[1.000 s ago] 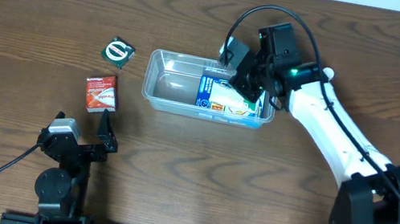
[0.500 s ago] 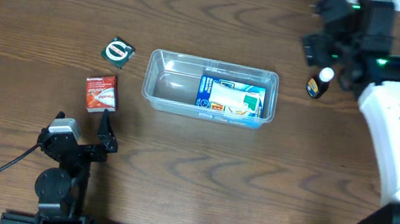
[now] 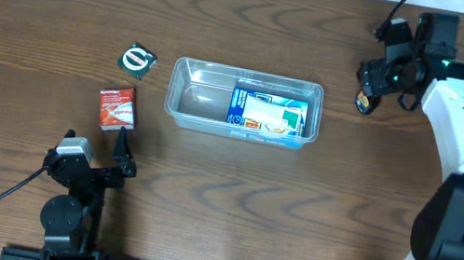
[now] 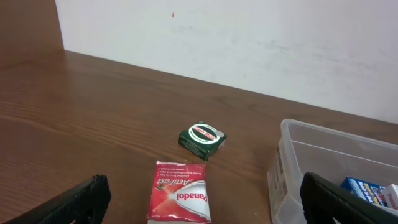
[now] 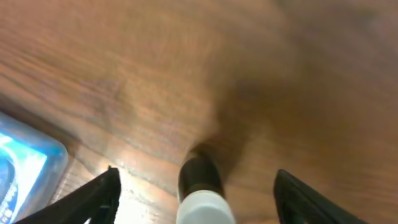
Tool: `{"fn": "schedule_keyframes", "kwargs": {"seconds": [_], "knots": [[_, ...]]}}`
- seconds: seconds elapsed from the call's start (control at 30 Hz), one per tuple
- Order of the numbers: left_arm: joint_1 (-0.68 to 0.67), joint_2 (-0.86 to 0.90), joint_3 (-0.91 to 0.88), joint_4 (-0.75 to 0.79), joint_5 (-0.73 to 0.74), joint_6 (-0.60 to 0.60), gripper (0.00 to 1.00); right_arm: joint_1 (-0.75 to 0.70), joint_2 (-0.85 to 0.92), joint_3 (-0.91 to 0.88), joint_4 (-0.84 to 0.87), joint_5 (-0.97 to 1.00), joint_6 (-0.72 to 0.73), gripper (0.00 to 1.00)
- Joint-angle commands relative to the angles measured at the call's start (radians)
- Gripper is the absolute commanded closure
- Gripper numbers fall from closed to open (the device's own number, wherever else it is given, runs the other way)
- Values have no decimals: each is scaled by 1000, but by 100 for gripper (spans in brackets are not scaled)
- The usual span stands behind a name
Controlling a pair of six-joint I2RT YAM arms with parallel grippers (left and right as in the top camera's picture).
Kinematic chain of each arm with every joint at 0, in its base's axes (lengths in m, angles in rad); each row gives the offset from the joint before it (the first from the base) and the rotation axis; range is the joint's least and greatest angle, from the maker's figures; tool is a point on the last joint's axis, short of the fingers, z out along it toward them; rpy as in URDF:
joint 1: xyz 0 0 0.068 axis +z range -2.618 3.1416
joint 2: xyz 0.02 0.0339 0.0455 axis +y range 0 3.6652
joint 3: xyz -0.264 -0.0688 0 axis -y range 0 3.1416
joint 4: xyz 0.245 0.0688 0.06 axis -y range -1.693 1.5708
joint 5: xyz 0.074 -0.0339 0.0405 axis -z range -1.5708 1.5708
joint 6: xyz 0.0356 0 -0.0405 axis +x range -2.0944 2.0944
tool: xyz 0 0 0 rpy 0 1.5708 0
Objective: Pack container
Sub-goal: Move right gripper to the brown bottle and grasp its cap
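Between the spread fingers of the right gripper (image 5: pixel 198 174) lies a small dark bottle with a white cap (image 5: pixel 202 193), not yet pinched; closing on it likely comes next. Near one finger sits the clear rectangular plastic container (image 3: pixel 183 94). The left gripper (image 4: pixel 204 183) gapes, empty.

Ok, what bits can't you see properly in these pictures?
- Small dark bottle with a white cap: right wrist view, blurred, cut off by the bottom edge.
- Clear plastic container: left wrist view, mostly cut off by the right edge.
- Blue and white box inside it: overhead view, print too small to read.
- Red flat box: left wrist view, near end cut off by the bottom edge.
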Motion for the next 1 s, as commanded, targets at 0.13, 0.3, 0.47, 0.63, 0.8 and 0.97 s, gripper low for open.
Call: {"fn": "schedule_keyframes", "kwargs": {"seconds": [0.13, 0.3, 0.47, 0.63, 0.8, 0.97], "knots": [[5, -5, -16, -37, 6, 17, 2, 0, 34, -2, -51, 34, 36, 34], [5, -5, -16, -37, 6, 17, 2, 0, 34, -2, -70, 56, 61, 42], [5, -5, -16, -37, 6, 17, 2, 0, 34, -2, -66, 57, 61, 58], [5, -5, -16, -37, 6, 17, 2, 0, 34, -2, -64, 59, 60, 72], [5, -5, -16, -37, 6, 17, 2, 0, 30, 0, -50, 59, 61, 76], [5, -5, -16, -37, 6, 17, 2, 4, 3, 16, -51, 59, 61, 77]]}}
